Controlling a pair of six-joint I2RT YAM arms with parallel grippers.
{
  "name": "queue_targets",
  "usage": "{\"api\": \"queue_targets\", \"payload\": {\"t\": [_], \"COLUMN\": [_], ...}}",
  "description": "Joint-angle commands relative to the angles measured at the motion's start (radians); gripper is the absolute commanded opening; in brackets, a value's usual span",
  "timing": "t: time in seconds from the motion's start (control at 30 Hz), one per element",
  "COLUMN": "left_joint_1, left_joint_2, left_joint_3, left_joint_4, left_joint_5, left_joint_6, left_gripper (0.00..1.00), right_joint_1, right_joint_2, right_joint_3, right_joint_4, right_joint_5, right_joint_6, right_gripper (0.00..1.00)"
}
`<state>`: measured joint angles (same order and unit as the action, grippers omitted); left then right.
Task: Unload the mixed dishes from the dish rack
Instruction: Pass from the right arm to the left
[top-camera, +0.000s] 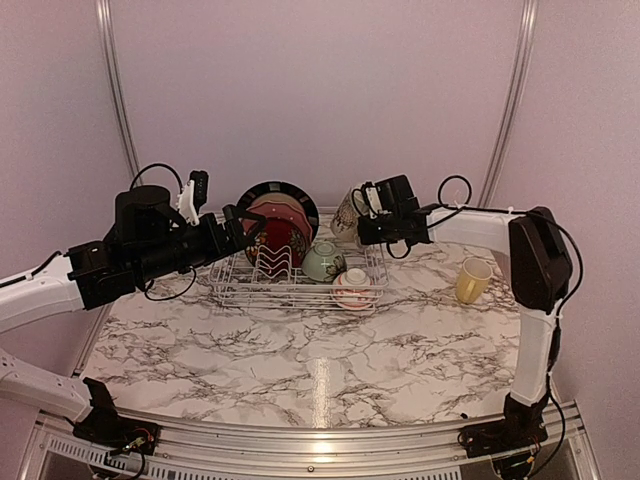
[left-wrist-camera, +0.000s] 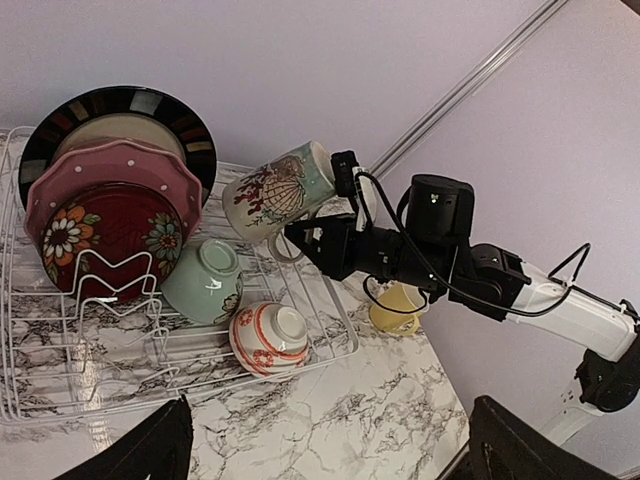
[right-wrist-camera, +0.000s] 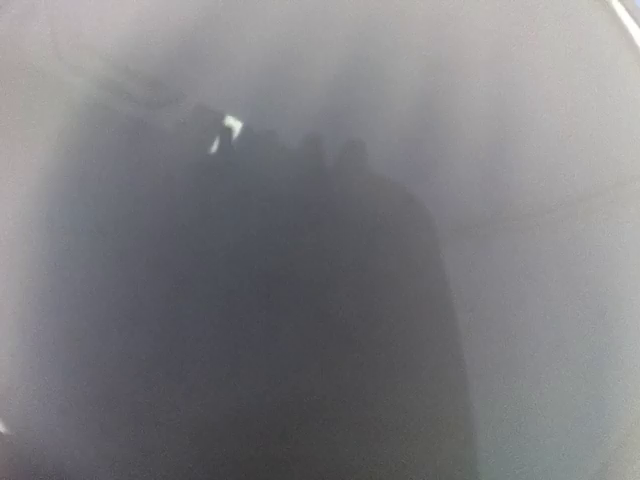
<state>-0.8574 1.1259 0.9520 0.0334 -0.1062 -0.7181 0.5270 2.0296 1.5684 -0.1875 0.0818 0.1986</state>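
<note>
The white wire dish rack (top-camera: 290, 303) stands at the back of the table. A black-rimmed cream plate (top-camera: 285, 188), a pink dotted plate (left-wrist-camera: 110, 165) and a dark-red flowered plate (left-wrist-camera: 110, 225) stand upright in it. A pale green bowl (left-wrist-camera: 205, 280) and a red-white patterned bowl (left-wrist-camera: 268, 338) lie at its right end. My right gripper (top-camera: 362, 215) is shut on a cream patterned mug (left-wrist-camera: 275, 192), held tilted above the rack's back right corner. My left gripper (top-camera: 245, 228) is open beside the plates, holding nothing. The right wrist view is a grey blur.
A yellow mug (top-camera: 472, 280) stands on the marble table right of the rack (left-wrist-camera: 340, 325), under the right arm. Purple walls close in behind and on both sides. Bare marble lies in front of the rack.
</note>
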Motion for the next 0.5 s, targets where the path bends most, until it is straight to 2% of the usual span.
{"api": "queue_targets", "payload": {"t": [0.0,0.2,0.47], "left_joint_1": [-0.005,-0.005,-0.004], "left_joint_2": [0.007,0.082,0.178], "left_joint_3": [0.007,0.086,0.134], "left_joint_4": [0.023,0.037,0.27], "left_joint_5": [0.007,0.054,0.171], "left_joint_6": [-0.016,-0.032,-0.119], "left_gripper": [0.99,0.99,0.98], "right_joint_1": [-0.007,-0.019,-0.027], "right_joint_2": [-0.152,-0.257,-0.417], "right_joint_3": [-0.035,-0.087,-0.249], "right_joint_4": [0.213,0.242,0.384], "right_joint_5": [-0.059,-0.218,-0.493], "right_joint_6": [0.052,0.132,0.297], "right_gripper": [0.0,0.0,0.0]}}
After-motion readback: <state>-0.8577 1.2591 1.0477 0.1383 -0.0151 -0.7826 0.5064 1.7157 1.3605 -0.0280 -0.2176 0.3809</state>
